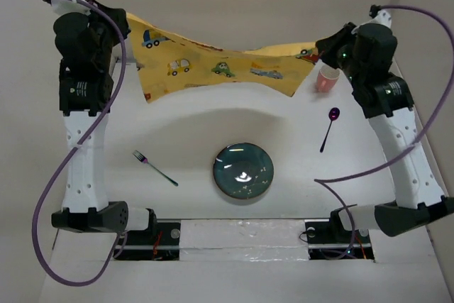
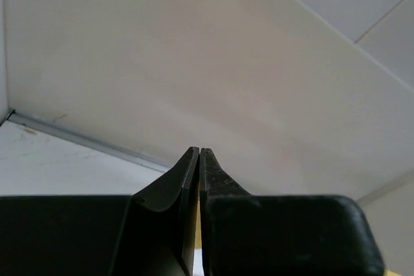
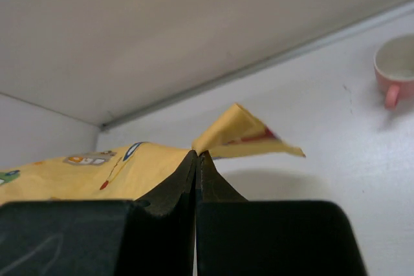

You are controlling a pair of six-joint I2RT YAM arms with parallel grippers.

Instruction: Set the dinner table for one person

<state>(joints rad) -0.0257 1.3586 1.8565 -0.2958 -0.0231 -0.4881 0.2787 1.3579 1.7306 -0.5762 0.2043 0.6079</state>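
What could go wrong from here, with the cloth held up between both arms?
1. The right gripper pinches the yellow mat only near a corner, so the hold might slip.
2. The pink cup stands close beside that corner; lowering the mat could knock it.
3. The plate and fork lie just nearer than the sagging mat; spreading it toward them may drag them.
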